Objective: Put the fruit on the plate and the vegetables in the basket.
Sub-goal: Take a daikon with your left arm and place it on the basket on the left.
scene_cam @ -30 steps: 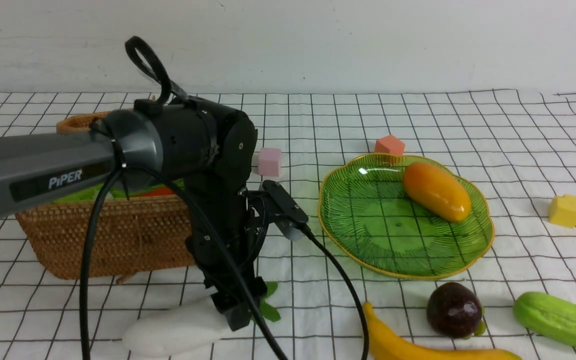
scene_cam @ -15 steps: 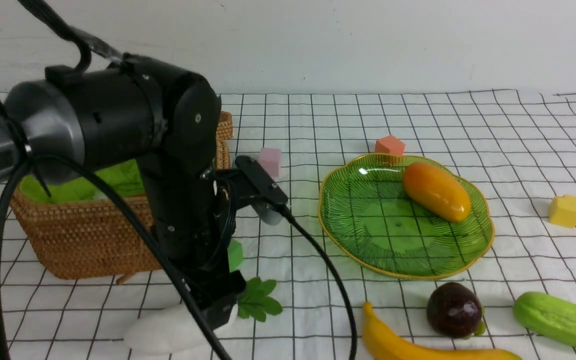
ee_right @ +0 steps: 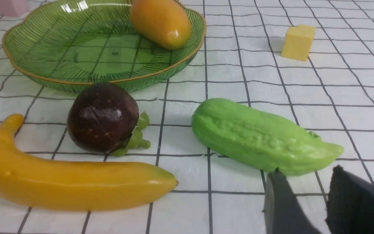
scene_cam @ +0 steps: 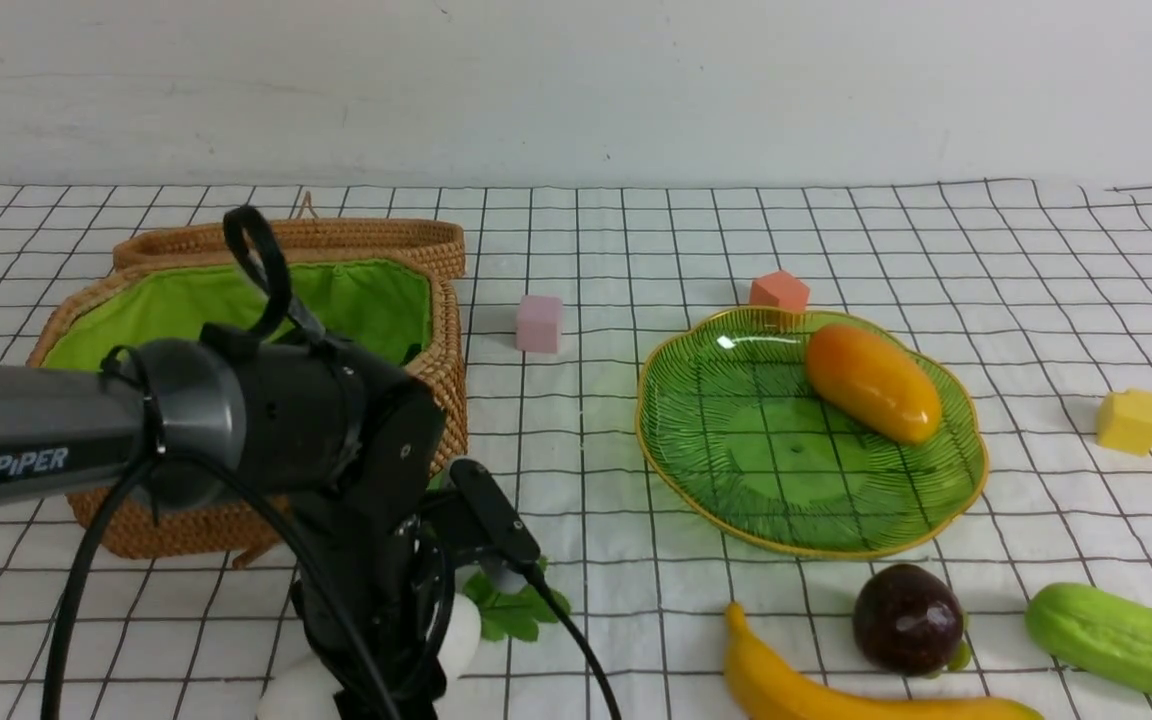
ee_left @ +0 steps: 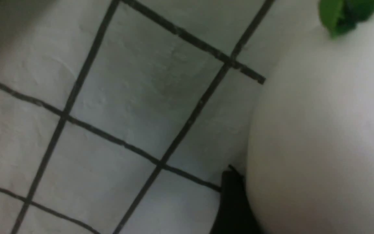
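Observation:
The white radish (scene_cam: 463, 628) lies on the cloth in front of the basket (scene_cam: 236, 300), its green leaves (scene_cam: 516, 612) pointing right. My left gripper (scene_cam: 386, 690) is down over it. In the left wrist view the radish (ee_left: 320, 130) fills the space between the jaws and one dark finger (ee_left: 234, 201) presses its side; the other finger is hidden. The mango (scene_cam: 873, 383) lies on the green plate (scene_cam: 736, 450). The banana (scene_cam: 836, 690), the purple fruit (scene_cam: 908, 620) and the green gourd (scene_cam: 1121, 640) lie in front of the plate. My right gripper (ee_right: 307, 175) hovers open just short of the gourd (ee_right: 261, 136).
The basket's woven lid (scene_cam: 336, 235) leans behind it. A pink cube (scene_cam: 539, 322), an orange-red cube (scene_cam: 779, 291) and a yellow cube (scene_cam: 1130, 421) sit on the checked cloth. The left arm's cable (scene_cam: 576, 650) trails past the radish leaves.
My left arm has dropped and swung toward the near left, uncovering the basket's green lining. Its jaws have narrowed around the radish. The right side has not moved.

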